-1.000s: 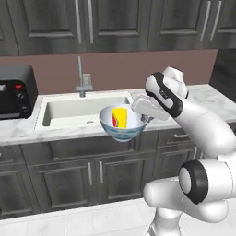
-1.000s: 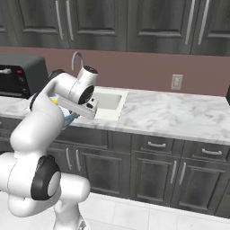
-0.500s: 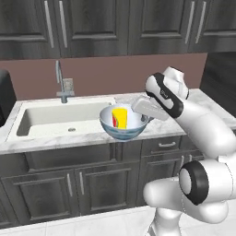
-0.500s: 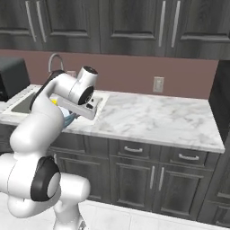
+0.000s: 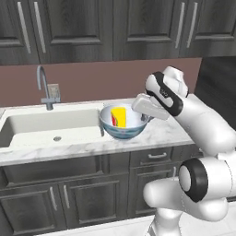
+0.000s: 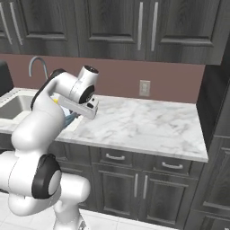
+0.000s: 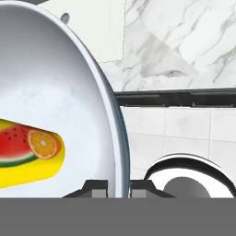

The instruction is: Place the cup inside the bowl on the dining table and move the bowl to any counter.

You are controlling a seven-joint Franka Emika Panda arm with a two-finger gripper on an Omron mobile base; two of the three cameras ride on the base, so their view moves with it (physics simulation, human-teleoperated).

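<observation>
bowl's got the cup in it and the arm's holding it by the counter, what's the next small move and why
Probably lower the bowl onto the marble counter just right of the sink, then open. The cup already lies inside, the gripper pinches the bowl's rim, and the bowl seems to hang at the counter's front edge.

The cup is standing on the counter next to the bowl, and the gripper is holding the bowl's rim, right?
Not quite. The cup is inside the bowl, not beside it on the counter; the left base view shows this. The gripper does hold the bowl's rim.
</observation>
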